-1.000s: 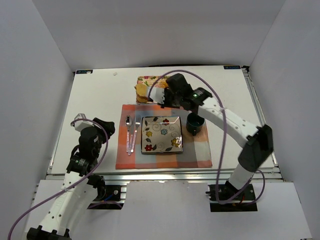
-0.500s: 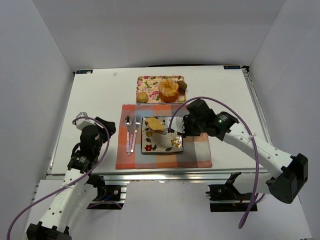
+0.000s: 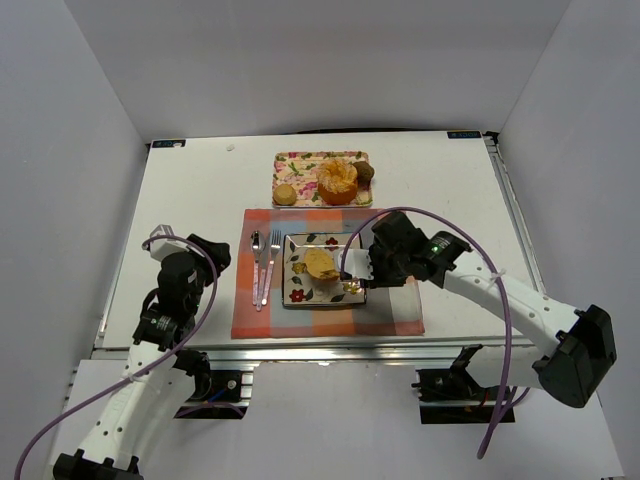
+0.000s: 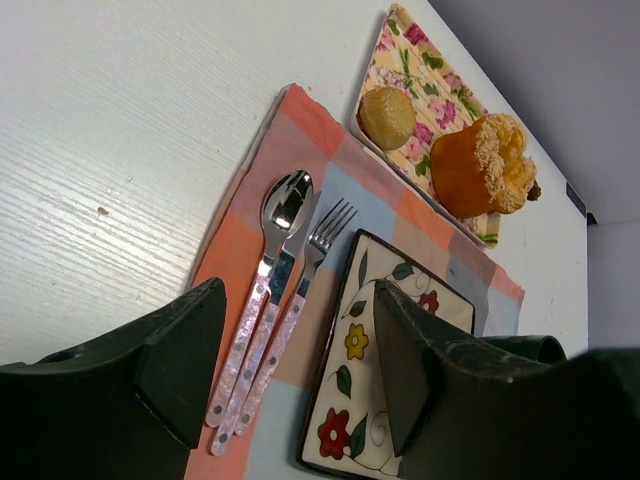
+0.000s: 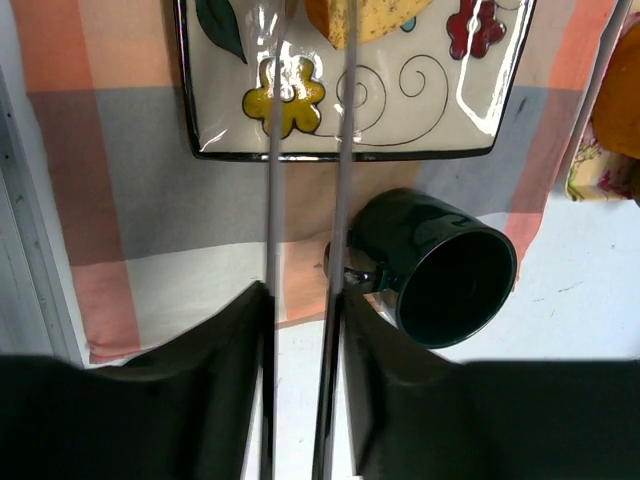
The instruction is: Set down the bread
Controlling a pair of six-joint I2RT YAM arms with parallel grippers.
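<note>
The bread (image 3: pixel 320 262), golden-yellow and bumpy, lies on the flowered plate (image 3: pixel 348 247) in the middle of the placemat. In the right wrist view its lower edge (image 5: pixel 368 20) shows at the top, at the tips of two thin metal tongs arms (image 5: pixel 271 150). My right gripper (image 3: pixel 360 268) sits just right of the plate, its fingers (image 5: pixel 240 330) pressing those tongs arms from both sides. My left gripper (image 4: pixel 300 390) hangs open and empty over the bare table left of the placemat, near the cutlery.
A flowered tray (image 3: pixel 300 160) at the back holds a small round bun (image 3: pixel 285 193), an orange pastry (image 3: pixel 337 180) and a dark muffin (image 3: pixel 364 171). Spoon (image 3: pixel 257 262) and fork (image 3: pixel 272 262) lie left of the plate. A dark green mug (image 5: pixel 450 270) stands right of the plate.
The right arm swung from the tray to the plate, carrying the bread in the tongs. The bread now sits lower, near the plate's middle. The left arm has barely moved.
</note>
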